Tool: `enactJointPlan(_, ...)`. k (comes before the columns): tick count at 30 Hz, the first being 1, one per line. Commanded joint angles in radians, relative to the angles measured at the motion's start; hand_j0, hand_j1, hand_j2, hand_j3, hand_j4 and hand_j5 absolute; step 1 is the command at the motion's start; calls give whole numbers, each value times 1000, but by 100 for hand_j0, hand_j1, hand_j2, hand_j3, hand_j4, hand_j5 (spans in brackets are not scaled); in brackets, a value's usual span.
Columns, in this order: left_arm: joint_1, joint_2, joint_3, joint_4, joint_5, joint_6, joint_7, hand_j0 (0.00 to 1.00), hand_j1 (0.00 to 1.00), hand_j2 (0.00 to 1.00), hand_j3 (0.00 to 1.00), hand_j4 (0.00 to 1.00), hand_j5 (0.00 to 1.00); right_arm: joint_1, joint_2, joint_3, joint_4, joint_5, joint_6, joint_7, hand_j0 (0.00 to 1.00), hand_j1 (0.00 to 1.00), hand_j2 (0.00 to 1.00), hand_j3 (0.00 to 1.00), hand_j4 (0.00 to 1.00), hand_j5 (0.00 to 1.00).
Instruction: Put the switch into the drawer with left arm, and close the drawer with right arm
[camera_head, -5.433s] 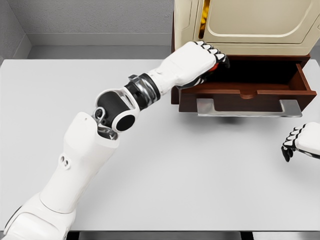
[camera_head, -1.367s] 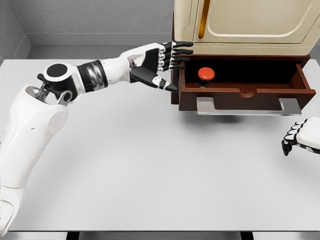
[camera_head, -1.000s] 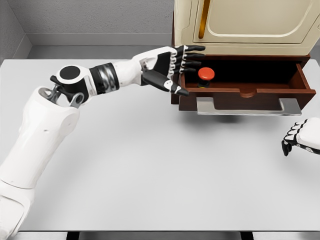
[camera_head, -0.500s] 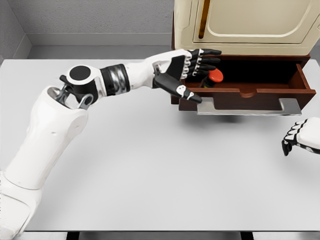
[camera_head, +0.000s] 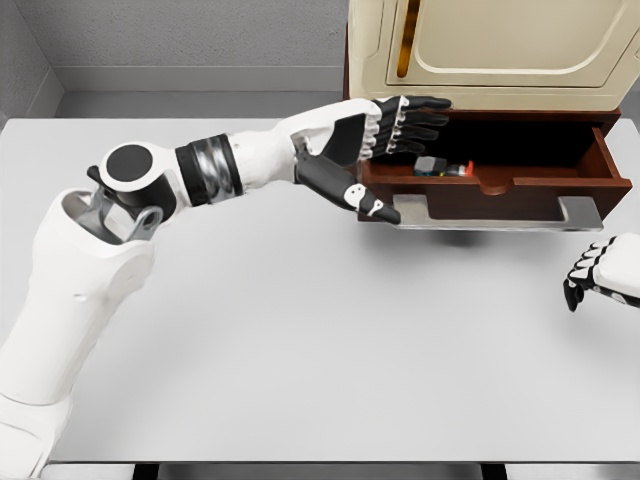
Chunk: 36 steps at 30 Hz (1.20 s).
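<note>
The switch (camera_head: 441, 166) lies tipped on its side inside the open brown drawer (camera_head: 520, 198), its grey base toward the left and the red button pointing right. My left hand (camera_head: 398, 150) is open at the drawer's left end. Its fingers (camera_head: 418, 118) stretch over the cavity just left of the switch, and its thumb (camera_head: 362, 197) hangs across the front panel's left corner. It holds nothing. My right hand (camera_head: 598, 280) rests low over the table at the right edge, relaxed and apart from the drawer.
The drawer sticks out of a brown cabinet with a cream door (camera_head: 520, 45) above it. A silver handle (camera_head: 498, 215) runs along the drawer's front. The white table (camera_head: 330, 340) spreads in front, with a grey wall behind.
The switch has toppled from upright onto its side and slid slightly right. My left hand reached further over the drawer's left end, and its forearm and elbow shifted. The right hand stayed put.
</note>
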<state>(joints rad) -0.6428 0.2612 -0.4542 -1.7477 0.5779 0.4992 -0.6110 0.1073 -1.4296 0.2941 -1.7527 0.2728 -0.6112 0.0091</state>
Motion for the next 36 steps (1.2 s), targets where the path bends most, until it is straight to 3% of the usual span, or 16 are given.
enactJointPlan(1, 0, 92, 58, -53, 89, -10, 0, 100, 100, 100, 100, 100, 100, 0, -2, -1, -2, -18, 0, 2, 32, 32, 32, 32, 32, 32)
enactJointPlan(4, 2, 173, 80, -55, 160, -33, 0, 100, 100, 100, 100, 100, 100, -1, 0, -1, -5, -20, 0, 2, 32, 32, 32, 32, 32, 32)
enactJointPlan(8, 84, 242, 213, -55, 162, -70, 0, 100, 100, 100, 100, 100, 100, -1, 5, 0, -4, -32, 0, 0, 32, 32, 32, 32, 32, 32)
enactJointPlan(10, 187, 280, 299, -55, 155, -93, 0, 100, 100, 100, 100, 100, 100, -3, 9, -1, -1, -55, 0, 0, 32, 32, 32, 32, 32, 32)
enactJointPlan(11, 259, 293, 362, -55, 155, -142, 0, 100, 100, 100, 100, 100, 100, -3, 11, -1, -1, -58, 0, -1, 32, 32, 32, 32, 32, 32)
enactJointPlan(13, 339, 326, 437, -55, 151, -267, 0, 100, 100, 100, 100, 100, 100, -3, 12, -1, -1, -67, 0, -3, 32, 32, 32, 32, 32, 32)
enactJointPlan(14, 382, 328, 453, -55, 139, -339, 0, 100, 100, 100, 100, 100, 100, -6, 11, -1, -1, -73, 0, -4, 32, 32, 32, 32, 32, 32)
enactJointPlan(15, 449, 328, 483, -55, 96, -418, 0, 100, 100, 100, 100, 100, 100, -9, 3, -3, -1, -78, 0, -8, 32, 32, 32, 32, 32, 32)
enactJointPlan(17, 528, 319, 497, -49, -13, -479, 0, 100, 100, 100, 100, 100, 100, -11, -11, -4, -1, -107, 0, -8, 32, 32, 32, 32, 32, 32)
enactJointPlan(20, 652, 316, 503, -42, -30, -602, 0, 100, 100, 100, 100, 100, 100, -12, -34, -6, -1, -142, 0, -8, 32, 32, 32, 32, 32, 32)
enactJointPlan(21, 663, 316, 511, -38, -30, -659, 0, 100, 100, 100, 100, 100, 100, -12, -40, -7, -1, -145, 0, -8, 32, 32, 32, 32, 32, 32)
enactJointPlan(27, 678, 268, 574, -6, -30, -665, 0, 100, 100, 100, 100, 100, 100, -20, -41, -24, -2, -170, 0, -8, 32, 32, 32, 32, 32, 32)
enactJointPlan(36, 690, 265, 575, -7, -30, -665, 0, 100, 100, 100, 100, 100, 100, -34, -32, -27, -11, -193, 0, -8, 32, 32, 32, 32, 32, 32)
